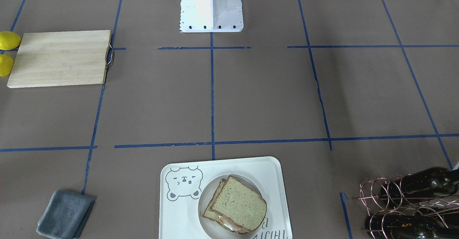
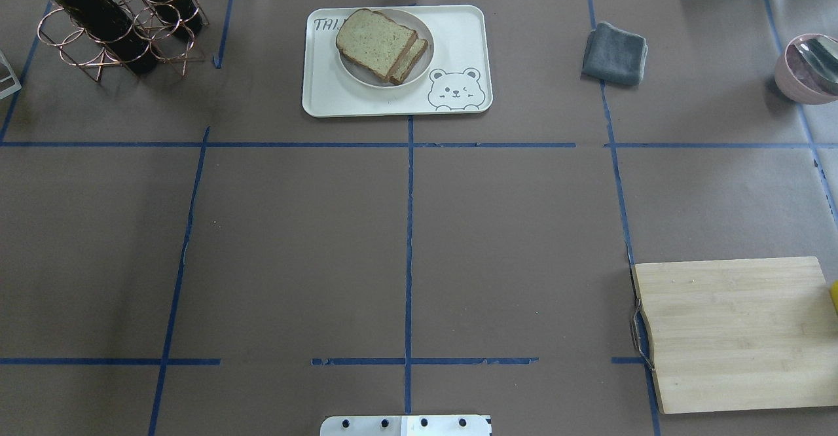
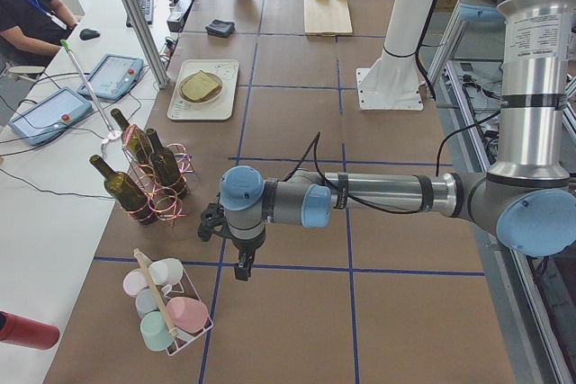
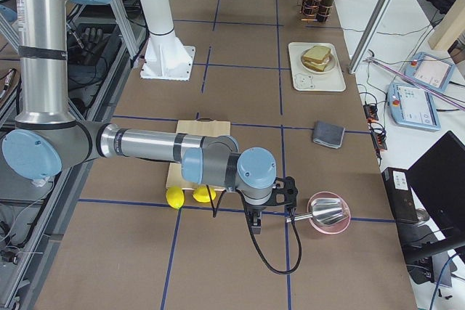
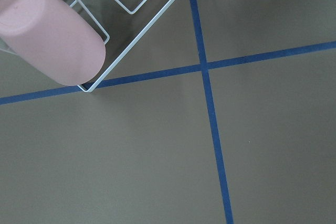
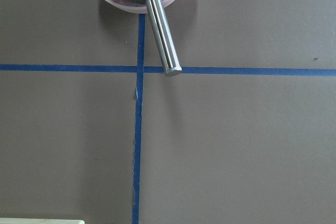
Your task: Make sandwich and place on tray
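On the tray [image 1: 277, 180], sandwich [image 1: 238, 203], egg [image 1: 226, 225] visible front-facing only

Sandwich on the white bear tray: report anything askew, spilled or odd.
The greenish-tan speckled bread sandwich is slightly askew. Its top slice sits offset from the bottom slice, and the white fried egg pokes out at one edge. It lies within the large white rounded-rectangle tray; nothing looks spilled.

Overhead, I see the worktop [image 2: 294, 239] bearing the tray [image 2: 327, 99] at twelve o'clock, cloth [image 2: 614, 54] at one, cutting board [image 2: 733, 331] at four
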Controlling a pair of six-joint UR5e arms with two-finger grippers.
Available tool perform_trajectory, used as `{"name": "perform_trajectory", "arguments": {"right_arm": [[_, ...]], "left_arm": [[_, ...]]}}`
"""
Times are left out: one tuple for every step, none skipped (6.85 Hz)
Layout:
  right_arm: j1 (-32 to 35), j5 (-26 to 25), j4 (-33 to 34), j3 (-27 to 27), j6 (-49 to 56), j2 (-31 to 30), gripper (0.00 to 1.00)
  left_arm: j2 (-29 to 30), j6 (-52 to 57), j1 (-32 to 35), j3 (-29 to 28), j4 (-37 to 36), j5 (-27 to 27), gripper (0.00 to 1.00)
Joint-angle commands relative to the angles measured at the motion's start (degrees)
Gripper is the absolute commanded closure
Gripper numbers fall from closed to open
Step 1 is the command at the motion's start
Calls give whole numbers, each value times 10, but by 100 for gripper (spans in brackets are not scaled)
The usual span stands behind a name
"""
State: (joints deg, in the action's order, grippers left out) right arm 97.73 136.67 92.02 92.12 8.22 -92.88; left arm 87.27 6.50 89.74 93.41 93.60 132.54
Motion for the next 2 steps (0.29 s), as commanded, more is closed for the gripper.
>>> {"name": "perform_trajectory", "arguments": {"right_arm": [[0,0,0,1,0,2,0],[0,0,0,1,0,2,0]], "left_arm": [[0,0,0,-2,0,1,0],[0,0,0,-2,0,2,0]]}}
